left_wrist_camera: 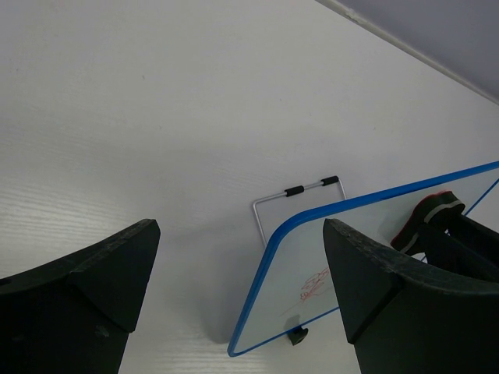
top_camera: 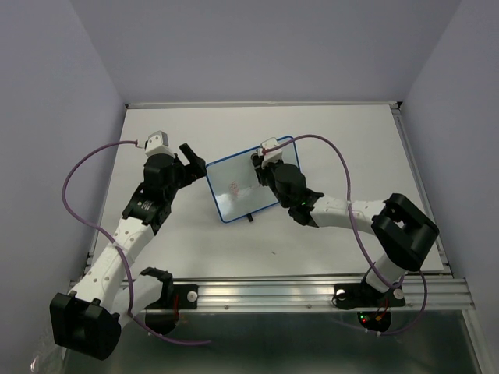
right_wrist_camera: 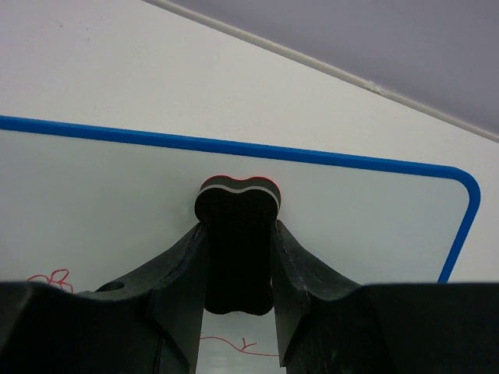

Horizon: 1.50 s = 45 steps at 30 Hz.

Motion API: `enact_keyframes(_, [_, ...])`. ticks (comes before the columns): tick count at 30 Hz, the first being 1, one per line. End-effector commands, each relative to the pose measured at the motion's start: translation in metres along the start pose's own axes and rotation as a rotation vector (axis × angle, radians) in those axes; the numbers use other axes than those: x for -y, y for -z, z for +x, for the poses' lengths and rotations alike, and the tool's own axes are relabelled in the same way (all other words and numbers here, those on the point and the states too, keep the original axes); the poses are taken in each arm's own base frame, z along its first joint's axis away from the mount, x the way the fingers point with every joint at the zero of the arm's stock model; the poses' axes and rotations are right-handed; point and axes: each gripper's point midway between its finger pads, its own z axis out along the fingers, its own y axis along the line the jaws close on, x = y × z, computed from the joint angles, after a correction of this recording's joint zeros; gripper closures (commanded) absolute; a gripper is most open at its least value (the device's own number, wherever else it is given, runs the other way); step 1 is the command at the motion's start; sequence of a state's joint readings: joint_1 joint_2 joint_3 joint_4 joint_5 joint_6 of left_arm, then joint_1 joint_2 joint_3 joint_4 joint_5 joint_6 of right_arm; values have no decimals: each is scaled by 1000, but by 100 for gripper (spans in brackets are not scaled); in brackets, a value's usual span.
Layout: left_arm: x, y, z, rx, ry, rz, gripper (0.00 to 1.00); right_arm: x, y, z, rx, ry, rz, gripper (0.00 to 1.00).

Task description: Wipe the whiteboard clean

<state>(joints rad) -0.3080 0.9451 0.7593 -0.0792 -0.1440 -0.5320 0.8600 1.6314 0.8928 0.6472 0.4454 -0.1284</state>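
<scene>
K: Right gripper pinches eraser tight, pressing it on whiteboard at centre of table, set to wipe
M: Red marks?
K: Present, low down. Left gripper gapes empty beside its edge, probably bracing

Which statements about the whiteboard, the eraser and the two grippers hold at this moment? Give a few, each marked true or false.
1. The right gripper is shut on the eraser. True.
2. The whiteboard is wiped clean. False: red marks show on it.
3. The left gripper is clamped on a marker. False: its jaws stand open, closed on nothing.
4. The whiteboard's frame is blue. True.
</scene>
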Motion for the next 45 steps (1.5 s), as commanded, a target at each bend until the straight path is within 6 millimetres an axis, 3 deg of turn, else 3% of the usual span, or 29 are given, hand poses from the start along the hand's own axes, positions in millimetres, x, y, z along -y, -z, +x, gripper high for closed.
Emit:
enact_keyframes(1, [3, 0, -6, 28, -14, 9, 1, 31, 2, -22, 68, -78, 157, 93])
enact_keyframes(9, [3, 1, -6, 29, -11, 13, 1, 34, 2, -25, 76, -90, 157, 93])
enact_keyframes(12, [4, 1, -6, 30, -11, 14, 1, 19, -1, -28, 84, -76, 69, 92])
enact_keyframes(16, [4, 2, -7, 33, -10, 18, 1, -16, 2, -23, 72, -21, -138, 92])
enact_keyframes(27, [5, 2, -2, 22, -4, 30, 1, -81, 38, 24, 16, 96, -427, 92])
enact_keyframes(35, [8, 2, 0, 14, -6, 42, 1, -112, 57, 69, -75, 191, -518, 92])
enact_keyframes(39, [8, 2, 1, 13, -7, 44, 1, -111, 57, 75, -86, 211, -499, 92])
enact_keyframes(45, [10, 3, 0, 18, -7, 50, 1, -75, 38, 36, 30, 162, -254, 92])
